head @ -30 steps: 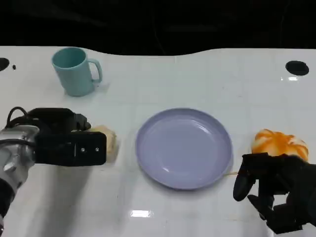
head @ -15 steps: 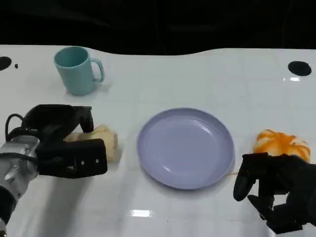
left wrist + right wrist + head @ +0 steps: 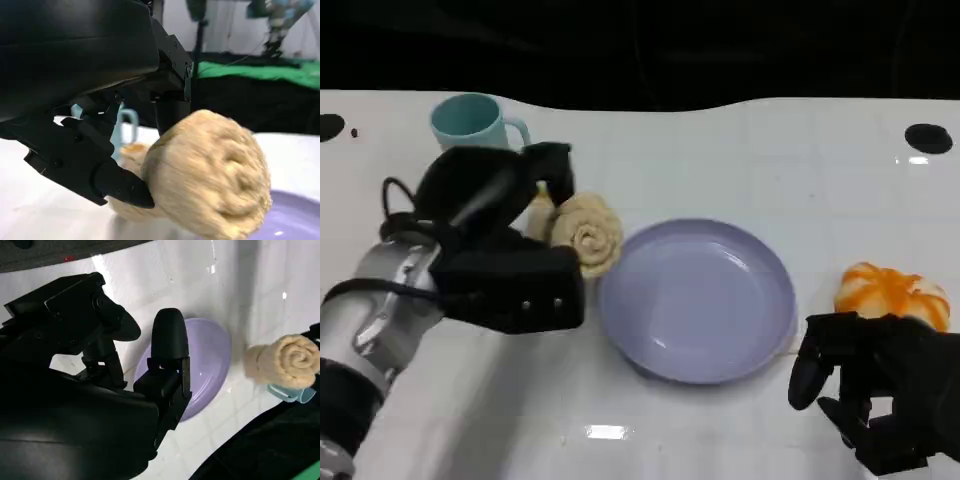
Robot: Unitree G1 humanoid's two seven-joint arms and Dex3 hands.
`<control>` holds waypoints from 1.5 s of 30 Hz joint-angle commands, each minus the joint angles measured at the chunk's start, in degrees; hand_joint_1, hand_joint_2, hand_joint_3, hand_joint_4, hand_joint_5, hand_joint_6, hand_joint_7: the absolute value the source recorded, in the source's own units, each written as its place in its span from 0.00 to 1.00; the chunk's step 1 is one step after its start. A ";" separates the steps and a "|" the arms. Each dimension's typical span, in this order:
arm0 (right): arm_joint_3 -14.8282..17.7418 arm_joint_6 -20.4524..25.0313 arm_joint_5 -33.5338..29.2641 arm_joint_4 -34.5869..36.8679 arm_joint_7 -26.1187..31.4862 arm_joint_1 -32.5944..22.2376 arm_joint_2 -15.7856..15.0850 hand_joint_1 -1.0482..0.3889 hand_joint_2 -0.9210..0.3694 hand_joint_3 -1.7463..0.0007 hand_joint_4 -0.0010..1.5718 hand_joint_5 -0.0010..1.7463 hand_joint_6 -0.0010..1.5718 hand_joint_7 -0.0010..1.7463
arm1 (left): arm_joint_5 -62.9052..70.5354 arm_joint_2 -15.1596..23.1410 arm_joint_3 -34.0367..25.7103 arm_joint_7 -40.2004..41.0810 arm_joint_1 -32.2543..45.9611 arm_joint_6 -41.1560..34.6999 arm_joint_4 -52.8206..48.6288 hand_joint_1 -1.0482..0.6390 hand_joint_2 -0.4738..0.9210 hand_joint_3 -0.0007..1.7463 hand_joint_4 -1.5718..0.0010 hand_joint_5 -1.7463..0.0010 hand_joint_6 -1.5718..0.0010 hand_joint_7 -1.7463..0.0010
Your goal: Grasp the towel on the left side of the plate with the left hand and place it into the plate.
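Note:
My left hand [image 3: 505,245] grips a rolled beige towel [image 3: 582,233] and holds it above the table, just left of the lavender plate [image 3: 695,298]. In the left wrist view the towel [image 3: 210,172] sits between my black fingers [image 3: 117,182], with the plate's rim [image 3: 295,220] below it. The right wrist view has the towel [image 3: 284,361] in the air beyond the plate [image 3: 205,365]. My right hand [image 3: 875,385] hovers at the table's lower right, fingers apart, holding nothing.
A teal mug [image 3: 470,120] stands at the back left, behind my left hand. An orange-and-white object [image 3: 890,292] lies right of the plate, close to my right hand. Black round holes [image 3: 926,138] mark the table's far corners.
My left hand has closed on the towel, lifted it off the table and carried it rightward toward the plate's left rim. The right hand has stayed put.

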State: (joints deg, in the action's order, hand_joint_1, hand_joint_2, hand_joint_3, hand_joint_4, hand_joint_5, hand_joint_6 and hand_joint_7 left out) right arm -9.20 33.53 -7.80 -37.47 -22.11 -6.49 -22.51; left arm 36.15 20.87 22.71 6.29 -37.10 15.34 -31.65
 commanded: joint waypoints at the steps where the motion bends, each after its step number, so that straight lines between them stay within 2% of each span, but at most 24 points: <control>1: 0.09 0.49 0.16 -0.43 0.37 0.06 -0.06 0.73 0.28 0.38 0.46 1.00 0.45 0.81 | -1.40 -1.34 -0.43 -4.11 -0.41 -0.50 4.80 0.51 0.70 0.53 0.42 0.00 0.53 0.09; 2: 0.07 0.78 0.24 -0.54 0.40 -0.01 0.04 0.73 0.28 0.38 0.46 1.00 0.45 0.81 | -1.33 -2.00 -0.17 -4.89 -0.43 -0.69 5.96 0.51 0.67 0.57 0.42 0.00 0.53 0.08; 4: 0.03 1.03 0.33 -0.65 0.44 -0.16 0.13 0.73 0.28 0.39 0.46 1.00 0.45 0.81 | -1.42 -3.20 0.07 -5.86 -0.26 -0.58 7.46 0.52 0.64 0.64 0.43 0.00 0.56 0.02; 6: -0.01 1.19 0.42 -0.84 0.41 -0.35 0.13 0.73 0.27 0.39 0.46 1.00 0.45 0.82 | -1.51 -4.53 0.36 -7.28 0.12 -1.27 8.90 0.52 0.63 0.66 0.44 0.00 0.57 0.00; 8: -0.01 1.32 0.51 -1.10 0.35 -0.49 0.09 0.73 0.27 0.39 0.46 1.00 0.45 0.82 | -1.09 -5.64 0.82 -8.54 0.44 -2.31 10.27 0.52 0.62 0.65 0.43 0.00 0.57 0.02; 10: 0.03 1.52 0.62 -1.51 0.32 -0.63 0.09 0.74 0.27 0.39 0.45 1.00 0.45 0.82 | -0.22 -6.65 1.63 -9.16 0.67 -3.00 11.39 0.52 0.63 0.60 0.43 0.00 0.53 0.11; 11: 0.05 1.67 0.67 -1.66 0.27 -0.64 0.04 0.74 0.27 0.39 0.45 1.00 0.44 0.82 | 0.19 -7.11 2.15 -9.10 0.79 -3.00 11.65 0.53 0.63 0.59 0.43 0.00 0.52 0.11; 16: -0.15 2.65 0.46 -2.22 0.20 -0.42 -0.22 0.73 0.27 0.39 0.46 1.00 0.44 0.82 | 1.36 -8.66 4.00 -8.76 1.61 -2.69 11.73 0.52 0.64 0.61 0.42 0.00 0.54 0.07; 18: -0.18 2.76 0.43 -2.39 0.18 -0.40 -0.29 0.73 0.27 0.39 0.46 1.00 0.44 0.82 | 1.49 -9.11 4.76 -9.10 1.85 -2.47 11.21 0.52 0.64 0.62 0.43 0.00 0.53 0.11; 19: -0.18 2.95 0.42 -2.59 0.15 -0.41 -0.35 0.73 0.27 0.39 0.46 1.00 0.44 0.82 | 1.37 -9.25 5.05 -10.23 1.97 -3.05 11.30 0.52 0.65 0.63 0.44 0.00 0.51 0.19; 20: -0.16 2.99 0.37 -2.74 0.18 -0.48 -0.40 0.73 0.27 0.39 0.45 1.00 0.44 0.82 | 0.88 -9.36 5.22 -11.65 2.23 -3.47 11.46 0.51 0.69 0.56 0.49 0.05 0.47 0.40; 22: -0.03 2.95 0.35 -2.95 0.17 -0.64 -0.51 0.73 0.27 0.39 0.45 1.00 0.45 0.82 | 0.51 -9.05 5.54 -14.88 2.73 -4.43 12.32 0.49 0.82 0.35 0.55 0.21 0.44 0.72; 23: 0.07 2.99 0.35 -3.04 0.14 -0.70 -0.59 0.73 0.27 0.39 0.45 1.00 0.45 0.82 | 0.66 -8.63 5.73 -16.58 2.93 -4.98 13.12 0.46 0.91 0.22 0.60 0.37 0.48 0.87; 25: 0.15 3.31 0.26 -3.28 0.08 -0.76 -0.81 0.73 0.27 0.39 0.45 1.00 0.44 0.82 | 0.83 -7.97 5.82 -19.17 3.22 -5.93 14.59 0.41 0.98 0.09 0.66 0.57 0.55 0.97; 29: 0.75 1.88 0.80 -2.81 -0.10 -1.17 -0.93 0.74 0.27 0.39 0.45 1.00 0.45 0.83 | 0.71 -5.56 5.31 -24.13 3.75 -7.37 17.89 0.34 1.00 0.09 0.74 0.70 0.65 1.00; 34: 1.22 1.38 1.15 -2.51 -0.38 -1.21 -1.09 0.73 0.27 0.39 0.46 1.00 0.44 0.83 | -0.58 -2.70 3.27 -27.93 4.81 -9.04 22.04 0.35 1.00 0.11 0.74 0.72 0.67 1.00; 36: 1.44 0.54 1.34 -1.95 -0.43 -1.24 -1.10 0.73 0.27 0.39 0.46 1.00 0.44 0.83 | -2.70 -1.69 1.01 -28.78 6.10 -9.87 24.27 0.36 1.00 0.11 0.70 0.70 0.65 0.99; 39: 1.68 -0.72 1.60 -1.28 -0.53 -1.35 -1.02 0.74 0.27 0.39 0.46 1.00 0.44 0.82 | -6.09 -0.80 -2.63 -30.53 8.80 -13.09 28.79 0.38 1.00 0.12 0.60 0.65 0.57 0.95; 43: 1.88 -1.52 1.82 -0.95 -0.62 -1.47 -1.03 0.74 0.27 0.38 0.46 1.00 0.45 0.82 | -12.47 -0.60 -7.82 -32.70 13.43 -17.98 35.35 0.41 1.00 0.13 0.53 0.62 0.49 0.93; 44: 1.91 -1.69 1.81 -0.88 -0.62 -1.49 -1.07 0.74 0.28 0.38 0.46 1.00 0.45 0.82 | -14.96 -0.94 -9.49 -33.17 14.97 -19.55 37.25 0.42 1.00 0.13 0.53 0.60 0.48 0.93; 45: 1.98 -1.85 1.90 -0.81 -0.67 -1.53 -1.07 0.74 0.28 0.38 0.46 1.00 0.45 0.82 | -18.04 -1.55 -11.42 -33.25 16.82 -20.47 39.09 0.44 1.00 0.13 0.54 0.50 0.46 0.94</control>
State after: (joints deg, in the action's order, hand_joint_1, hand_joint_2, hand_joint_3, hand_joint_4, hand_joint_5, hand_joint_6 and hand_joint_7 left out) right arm -7.75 32.55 -6.39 -38.62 -22.49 -7.65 -22.79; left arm 23.50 19.48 15.20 -25.84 -24.08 -2.50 3.43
